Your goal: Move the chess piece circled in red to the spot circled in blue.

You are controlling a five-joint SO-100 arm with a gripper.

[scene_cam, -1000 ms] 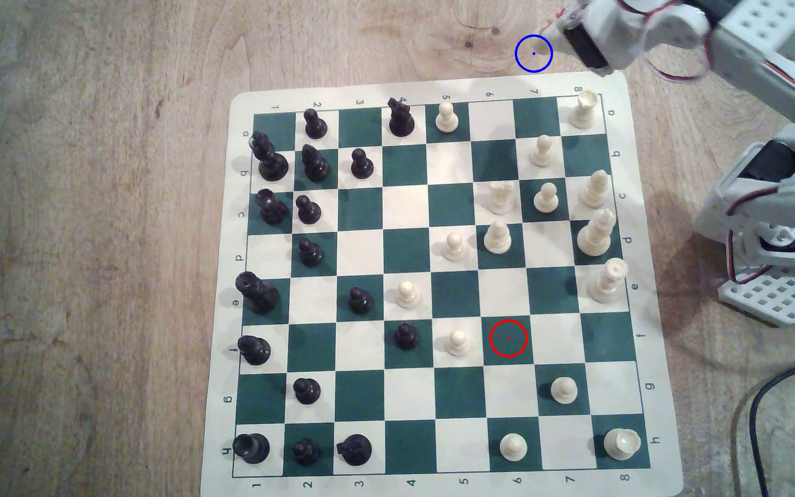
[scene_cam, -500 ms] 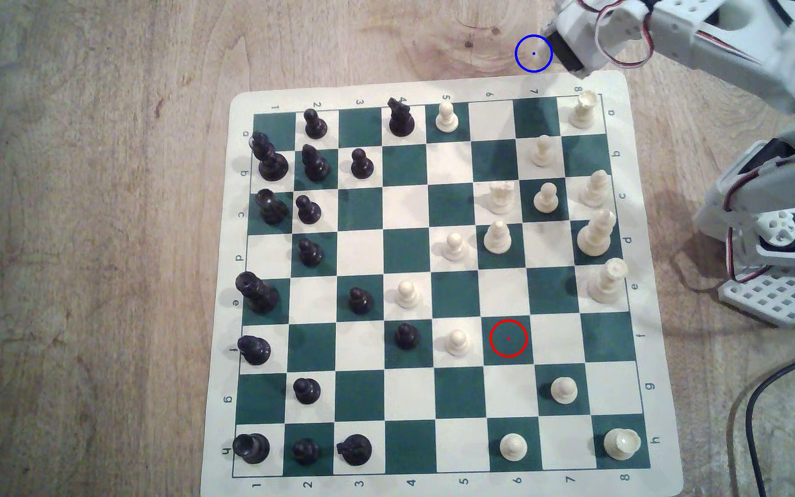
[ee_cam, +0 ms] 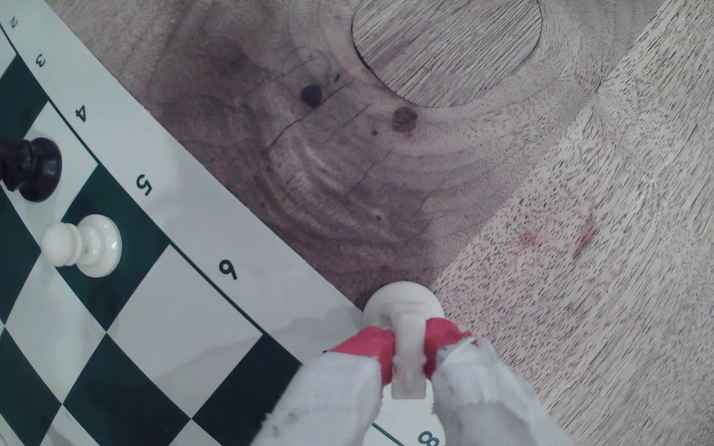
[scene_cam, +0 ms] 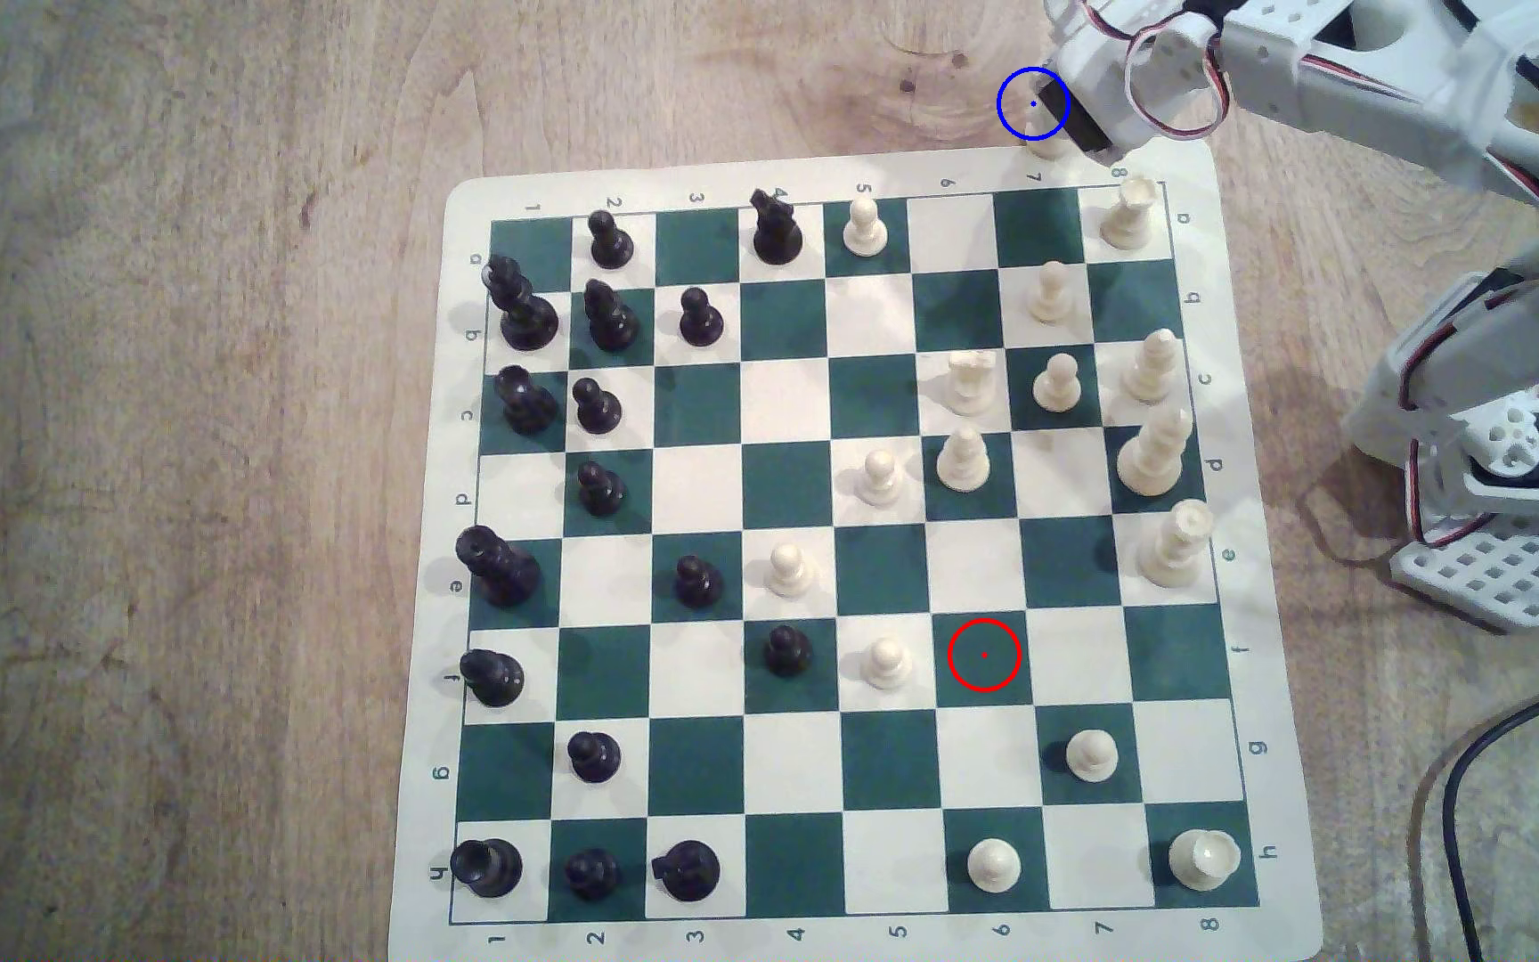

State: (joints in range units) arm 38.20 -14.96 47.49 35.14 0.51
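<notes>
In the exterior view, the end effector is hanging at the blue circle off the board's far edge. In the wrist view, its red-tipped fingers are pinching the cream piece, base at the mat's edge; lowering squarely before letting go looks wise.

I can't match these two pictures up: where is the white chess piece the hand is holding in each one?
Wrist view: the white chess piece is pinched between the red pads of the hand, its round base over the board mat's edge, between labels 6 and 8.
Exterior view: mostly hidden under the hand beside the blue circle; a cream sliver seems to show above label 7.
Shared landmark: the dark knot in the wood.
</notes>
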